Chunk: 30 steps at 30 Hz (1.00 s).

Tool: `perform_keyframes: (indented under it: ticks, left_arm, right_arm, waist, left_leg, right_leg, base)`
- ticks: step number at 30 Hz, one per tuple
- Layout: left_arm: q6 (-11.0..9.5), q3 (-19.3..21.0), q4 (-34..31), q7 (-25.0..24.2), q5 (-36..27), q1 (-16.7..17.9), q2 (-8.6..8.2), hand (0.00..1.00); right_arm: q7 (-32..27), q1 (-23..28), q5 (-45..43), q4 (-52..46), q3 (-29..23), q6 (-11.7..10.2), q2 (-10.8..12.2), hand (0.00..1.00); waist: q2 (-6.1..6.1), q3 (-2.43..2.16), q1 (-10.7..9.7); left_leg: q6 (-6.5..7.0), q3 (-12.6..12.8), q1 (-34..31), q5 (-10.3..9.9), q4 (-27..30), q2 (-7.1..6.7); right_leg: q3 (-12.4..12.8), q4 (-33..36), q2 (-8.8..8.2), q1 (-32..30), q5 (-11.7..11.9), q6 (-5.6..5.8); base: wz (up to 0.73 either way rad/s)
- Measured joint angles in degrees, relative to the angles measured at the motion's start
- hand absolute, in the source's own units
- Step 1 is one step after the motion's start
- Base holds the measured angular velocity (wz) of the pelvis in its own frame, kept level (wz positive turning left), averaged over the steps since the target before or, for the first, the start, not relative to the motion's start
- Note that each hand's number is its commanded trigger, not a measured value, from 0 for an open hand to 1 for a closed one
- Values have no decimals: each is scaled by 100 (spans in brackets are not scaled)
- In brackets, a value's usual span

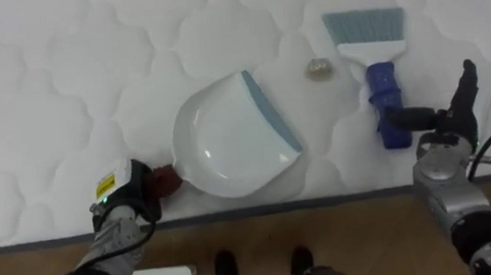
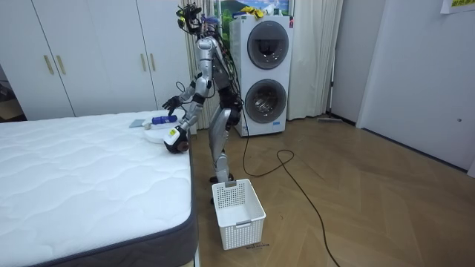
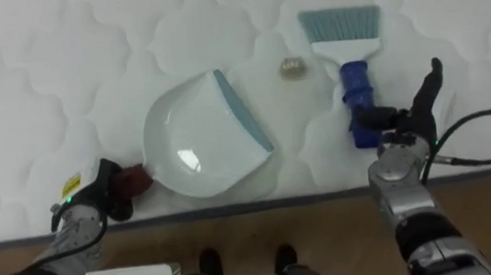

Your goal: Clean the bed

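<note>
A white dustpan with a teal lip lies on the white quilted mattress near its front edge. My left hand is shut on its dark red handle. A small crumpled scrap lies just beyond the pan's lip. To the right lies a brush with a blue handle and teal bristles pointing away from me. My right hand is open at the near end of that handle, thumb against it and fingers raised. In the room view I stand at the bed's side, bent slightly over it.
The mattress edge runs across the eye views just in front of me, with wooden floor below. A white plastic basket stands on the floor by the bed's corner. Two stacked washing machines are behind me, and white wardrobes line the wall.
</note>
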Motion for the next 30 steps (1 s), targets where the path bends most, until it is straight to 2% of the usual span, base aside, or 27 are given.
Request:
perform_keyframes:
  ticks: [4, 5, 7, 11, 18, 20, 27, 30]
  left_arm:
    - [-58, -20, -250, -69, -8, -42, 91, 100]
    - [-104, -19, -248, -106, -14, -96, 94, 100]
    - [-148, -25, -256, -174, -13, -155, 90, 100]
    - [-151, -30, -362, -195, -10, -192, 116, 100]
    - [-66, -155, -373, -274, -7, -344, 118, 100]
    - [-78, -156, -386, -346, -12, -378, 118, 100]
    - [50, -211, -443, -431, -12, -392, 130, 100]
    - [107, -222, -443, -473, -11, -398, 134, 100]
  right_arm:
    - [174, -197, 139, 173, 30, 1, -192, 0]
    - [235, -306, 139, 299, 33, 0, -245, 0]
    - [311, -450, 139, 518, 33, 53, -306, 0]
    - [452, -608, 313, 737, 35, 118, -350, 0]
    - [608, -679, 377, 820, 37, 262, -468, 0]
    - [718, -769, 272, 865, 41, 344, -509, 0]
    - [764, -1025, -14, 1022, 119, 396, -550, 0]
    - [762, -1160, -174, 1024, 176, 502, -550, 0]
  waist:
    - [14, 9, 45]
    - [22, 17, 120]
    - [9, 33, 154]
    - [19, 43, 167]
    - [63, 69, 284]
    - [113, 91, 300]
    - [152, 80, 299]
    - [152, 80, 299]
  left_leg:
    - [-3, -12, -318, 2, 163, -26]
    - [-1, -8, -395, 1, 210, -24]
    - [-1, -10, -437, 1, 258, -56]
    - [-15, -68, -569, -16, 379, -63]
    - [-19, -84, -637, -18, 413, -89]
    - [-20, -85, -640, -17, 451, -92]
    - [-23, -76, -718, -18, 510, -105]
    - [-27, -70, -754, -22, 592, -110]
  right_leg:
    - [-4, 235, -51, -347, -54, -19]
    - [27, 336, -60, -432, -58, -25]
    - [44, 494, -139, -522, -79, -32]
    - [-12, 550, -151, -609, -174, -50]
    - [-50, 673, -163, -707, -189, -68]
    - [-72, 697, -217, -717, -193, -74]
    - [-76, 782, -226, -807, -207, -92]
    - [-71, 875, -232, -846, -238, -99]
  base:
    - [7]
    - [0]
    - [7]
    - [8]
    - [1]
    - [0]
    - [0]
    - [1]
